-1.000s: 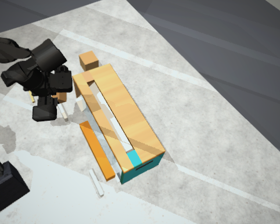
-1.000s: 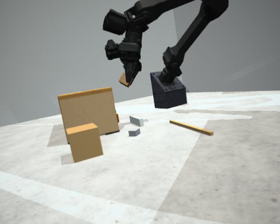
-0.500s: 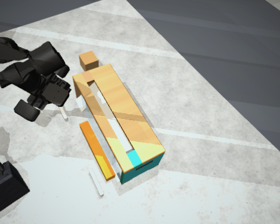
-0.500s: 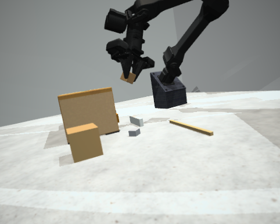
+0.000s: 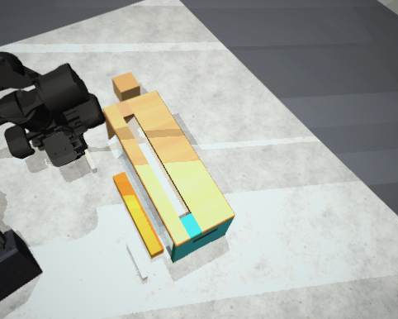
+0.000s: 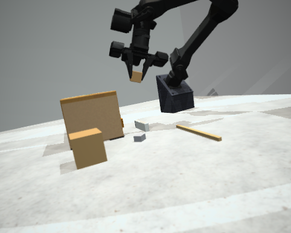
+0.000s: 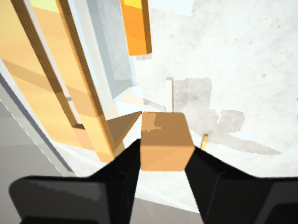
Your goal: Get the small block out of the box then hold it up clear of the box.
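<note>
My gripper (image 6: 136,78) (image 7: 160,143) is shut on the small orange-brown block (image 6: 136,75) (image 7: 165,159), held between the fingertips high above the table. In the top view the hand hides the block. The wooden box (image 5: 201,169) (image 6: 93,116) (image 7: 92,135) stands upright on the table, with a long slot in its top and a teal end (image 5: 201,241). The gripper is beside the box's end away from the teal one, out in front and above its top. The wrist view shows the box to the left of the block, with a gap.
An orange bar (image 5: 139,215) (image 7: 137,27) lies along the box's clear front. A larger wooden cube (image 5: 126,84) (image 6: 88,148) stands by the box's end away from the teal one. A pale strip (image 5: 136,262), a grey piece (image 6: 139,137) and a yellow stick (image 6: 198,133) lie on the table.
</note>
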`<state>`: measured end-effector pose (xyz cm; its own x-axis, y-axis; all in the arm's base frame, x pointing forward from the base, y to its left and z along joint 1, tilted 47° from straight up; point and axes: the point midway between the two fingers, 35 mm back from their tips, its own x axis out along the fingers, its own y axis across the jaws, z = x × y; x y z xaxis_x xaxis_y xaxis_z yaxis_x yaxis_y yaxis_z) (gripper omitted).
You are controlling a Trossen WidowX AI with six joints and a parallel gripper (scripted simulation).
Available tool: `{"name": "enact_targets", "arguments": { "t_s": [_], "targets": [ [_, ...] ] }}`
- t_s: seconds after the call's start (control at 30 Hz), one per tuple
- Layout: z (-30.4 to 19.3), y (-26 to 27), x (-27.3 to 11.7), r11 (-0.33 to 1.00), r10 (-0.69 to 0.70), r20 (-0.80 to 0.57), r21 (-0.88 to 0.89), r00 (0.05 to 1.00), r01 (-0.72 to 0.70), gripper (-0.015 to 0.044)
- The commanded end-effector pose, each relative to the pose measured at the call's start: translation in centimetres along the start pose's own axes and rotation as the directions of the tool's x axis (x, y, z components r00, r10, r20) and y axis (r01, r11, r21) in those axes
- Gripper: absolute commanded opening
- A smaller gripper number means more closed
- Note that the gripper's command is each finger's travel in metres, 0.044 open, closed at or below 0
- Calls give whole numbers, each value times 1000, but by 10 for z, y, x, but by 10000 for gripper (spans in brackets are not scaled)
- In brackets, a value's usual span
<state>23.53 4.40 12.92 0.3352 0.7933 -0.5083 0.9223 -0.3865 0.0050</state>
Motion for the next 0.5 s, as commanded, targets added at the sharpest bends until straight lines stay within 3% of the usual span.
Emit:
{"name": "enact_targets", "arguments": {
  "t_s": [0.0, 0.47],
  "targets": [
    [-2, 0, -5, 982, 10, -22, 186, 1000, -5, 0],
    [-4, -2, -17, 721, 39, -75, 693, 996, 24, 0]
  ]
}}
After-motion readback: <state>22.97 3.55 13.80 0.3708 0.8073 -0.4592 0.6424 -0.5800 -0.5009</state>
